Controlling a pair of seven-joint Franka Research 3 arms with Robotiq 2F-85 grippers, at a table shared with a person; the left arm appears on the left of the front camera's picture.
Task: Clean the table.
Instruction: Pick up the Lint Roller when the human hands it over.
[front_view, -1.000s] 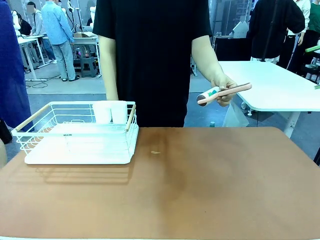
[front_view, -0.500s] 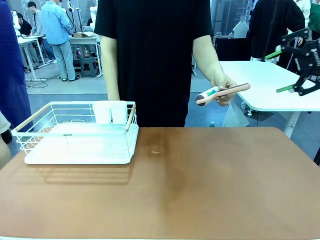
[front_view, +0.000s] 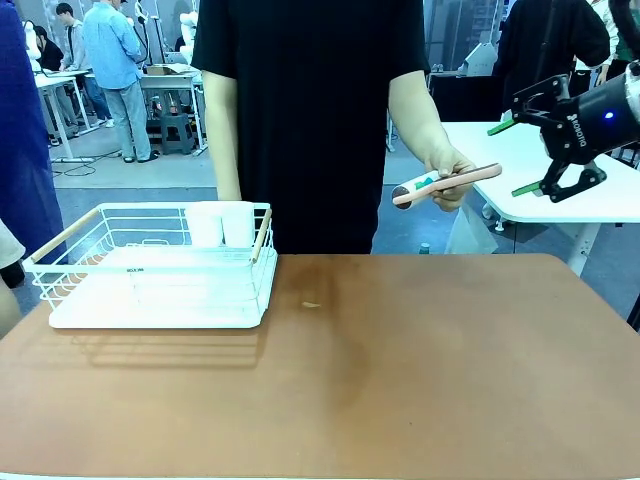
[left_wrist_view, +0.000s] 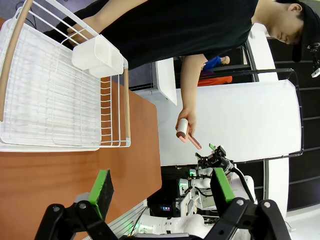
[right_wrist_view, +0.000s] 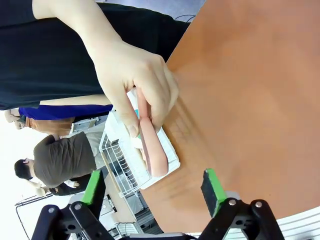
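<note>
Reddish-brown and matte, the counter is lying broad across the front view. It is carrying a white wire rack at its far left corner and a small pale crumb near the middle of the far edge, close to a faint darker smear. That crumb and smear are probably what the cleaning is aiming at.

The person's hand is holding a pink-handled roller out by the far right side, raised above the counter and not touching it. The handle is pointing toward the robot's right arm, so this is looking like an offer of the tool.

The right fingers are hovering near the handle's free end, spread fully wide, gripping nothing and touching nothing. In the right wrist view the roller is lying ahead of the two fingers and between their lines, which is suiting a grasp.

The left fingers are hanging well apart from the roller, likewise released and wide, holding nothing.
</note>
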